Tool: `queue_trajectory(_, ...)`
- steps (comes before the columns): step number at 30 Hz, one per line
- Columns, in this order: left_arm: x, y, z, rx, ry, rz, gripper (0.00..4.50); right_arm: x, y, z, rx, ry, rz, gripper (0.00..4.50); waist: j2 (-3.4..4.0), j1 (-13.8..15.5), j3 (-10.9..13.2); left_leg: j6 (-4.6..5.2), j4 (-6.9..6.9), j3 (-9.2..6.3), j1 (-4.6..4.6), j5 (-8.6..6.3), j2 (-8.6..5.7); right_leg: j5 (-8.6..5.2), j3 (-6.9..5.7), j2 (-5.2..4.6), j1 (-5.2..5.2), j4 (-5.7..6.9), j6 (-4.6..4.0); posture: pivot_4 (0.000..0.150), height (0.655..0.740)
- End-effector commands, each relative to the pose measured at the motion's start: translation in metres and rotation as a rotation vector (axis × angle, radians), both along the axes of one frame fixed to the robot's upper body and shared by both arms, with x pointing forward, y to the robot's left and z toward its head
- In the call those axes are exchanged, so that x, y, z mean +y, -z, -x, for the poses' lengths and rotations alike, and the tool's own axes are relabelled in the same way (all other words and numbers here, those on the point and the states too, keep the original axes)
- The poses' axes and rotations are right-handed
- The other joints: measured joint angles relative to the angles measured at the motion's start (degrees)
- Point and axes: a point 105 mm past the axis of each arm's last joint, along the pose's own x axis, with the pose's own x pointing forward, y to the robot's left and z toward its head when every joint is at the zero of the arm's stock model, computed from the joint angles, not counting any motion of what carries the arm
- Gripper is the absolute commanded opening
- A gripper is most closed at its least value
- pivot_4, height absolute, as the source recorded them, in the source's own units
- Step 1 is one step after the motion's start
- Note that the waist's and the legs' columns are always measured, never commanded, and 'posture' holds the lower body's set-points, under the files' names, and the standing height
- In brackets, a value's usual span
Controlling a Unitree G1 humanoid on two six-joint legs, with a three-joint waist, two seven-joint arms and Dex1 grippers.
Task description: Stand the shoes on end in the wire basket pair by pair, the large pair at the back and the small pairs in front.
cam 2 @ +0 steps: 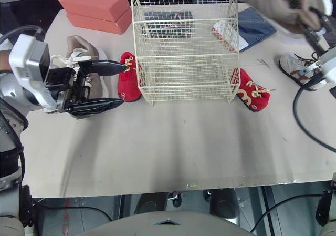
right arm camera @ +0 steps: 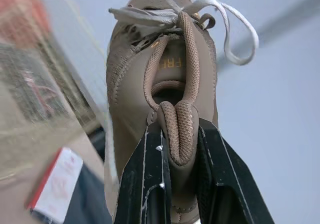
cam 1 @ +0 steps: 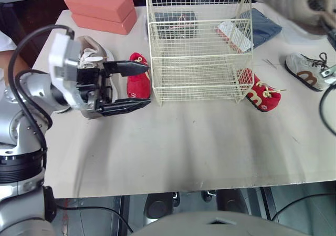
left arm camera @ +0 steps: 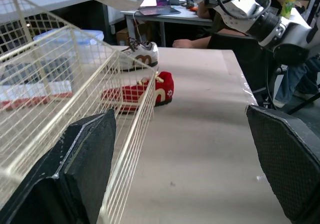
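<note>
Surface (cam 1: 184, 152): pale, matte board, smooth.

Wire basket (cam 1: 194, 73): cream coated wire, open top, thin square mesh. It stands toward the back of the surface and looks light.

Large tan shoe (right arm camera: 165, 84): soft knit and suede, padded collar, loose pale laces. It hangs above the basket's right rear corner. The right hand (right arm camera: 177, 139) is clenched on its heel collar alone. Its mate (cam 1: 94, 49) lies on the surface left of the basket.

Left hand (cam 1: 148, 84): released, empty, jaws wide, just beside the left red shoe (cam 1: 138, 75).

Small pairs: both red shoes are fuzzy; the second red shoe (cam 1: 262, 94) touches the basket's right front corner. A white sneaker (cam 1: 307, 72) lies far right.

Risks, as judged:
- The pinch on soft padding may slip, and the shoe would drop flat instead of on end.
- The dangling lace loop may snag the wire.
- A toe striking the rim could shove or tip the basket.
</note>
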Motion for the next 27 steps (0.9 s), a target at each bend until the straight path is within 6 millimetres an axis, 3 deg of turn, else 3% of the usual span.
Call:
queue_trajectory(1,0.015,-0.016,0.005,-0.092,-0.021,-0.012,4.50,0.010,-0.013,0.012,-0.149,-0.062,0.153,0.06,-0.04,-0.1,0.0,0.00,0.04,0.00,0.00,0.00,0.00,0.00,0.00,-0.01,0.00,0.02,0.00,0.150,0.6860)
queue_trajectory(6,0.021,-0.035,0.009,-0.178,-0.034,0.008,4.50,0.023,-0.010,0.011,-0.228,-0.142,0.328,0.06,-0.04,-0.2,0.1,0.00,0.09,0.01,0.02,0.00,0.01,-0.01,0.02,-0.03,-0.01,0.10,-0.01,0.150,0.6860)
queue_trajectory(11,0.005,-0.060,0.003,-0.266,-0.026,0.053,4.50,0.038,-0.006,0.007,-0.273,-0.215,0.443,0.06,-0.11,-0.2,0.1,0.00,0.13,0.01,0.02,0.00,0.01,0.00,0.04,-0.03,0.00,0.13,-0.01,0.150,0.6860)
queue_trajectory(17,-0.040,-0.081,-0.020,-0.428,0.000,-0.032,4.50,0.062,-0.017,0.007,-0.351,-0.286,0.489,0.06,-0.20,0.0,0.2,0.01,0.23,0.05,0.00,0.01,-0.03,0.01,0.04,-0.05,0.01,0.21,0.00,0.150,0.6860)
queue_trajectory(20,-0.069,-0.078,-0.041,-0.460,0.009,-0.181,4.50,0.073,-0.022,0.007,-0.380,-0.311,0.508,0.06,-0.29,0.0,0.2,0.01,0.26,0.07,-0.02,0.01,-0.05,0.01,0.03,-0.02,0.01,0.21,0.00,0.150,0.6860)
queue_trajectory(23,-0.086,-0.088,-0.058,-0.476,-0.010,-0.220,4.50,0.077,-0.023,0.005,-0.387,-0.321,0.516,0.06,-0.32,0.0,0.3,0.01,0.29,0.12,-0.02,0.01,-0.08,0.01,-0.03,-0.01,0.00,0.22,0.00,0.150,0.6860)
queue_trajectory(27,-0.102,-0.099,-0.065,-0.523,0.036,-0.289,4.50,0.080,-0.025,0.004,-0.396,-0.327,0.521,0.06,-0.34,-0.2,0.3,0.01,0.32,0.12,-0.05,0.01,-0.05,0.01,-0.06,0.01,-0.02,0.23,0.00,0.150,0.6860)
